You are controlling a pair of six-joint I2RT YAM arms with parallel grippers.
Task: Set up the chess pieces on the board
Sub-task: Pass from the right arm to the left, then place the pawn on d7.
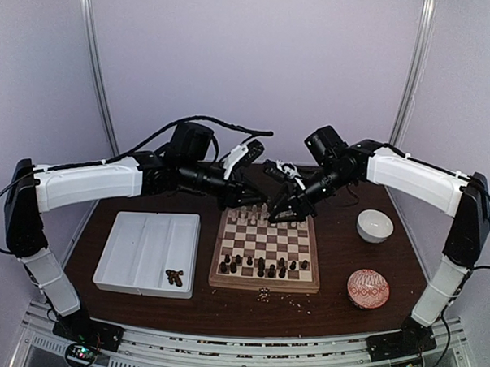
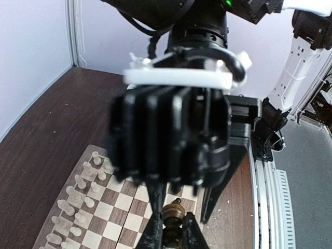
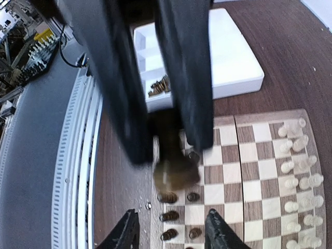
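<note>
Dark chess piece (image 2: 173, 222) clamped in left jaws.

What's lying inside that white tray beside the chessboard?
A small heap of dark chess pieces lies in the near right corner of the white tray. They overlap, so any underneath are hidden.

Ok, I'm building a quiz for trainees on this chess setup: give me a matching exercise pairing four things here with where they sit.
1 white tray
2 white bowl
3 red patterned object
4 cream pieces

a on the far rows of the board
b left of the board
c right of the board, level with its near edge
d right of the board, level with its far edge

Pairs: 1-b, 2-d, 3-c, 4-a
</note>
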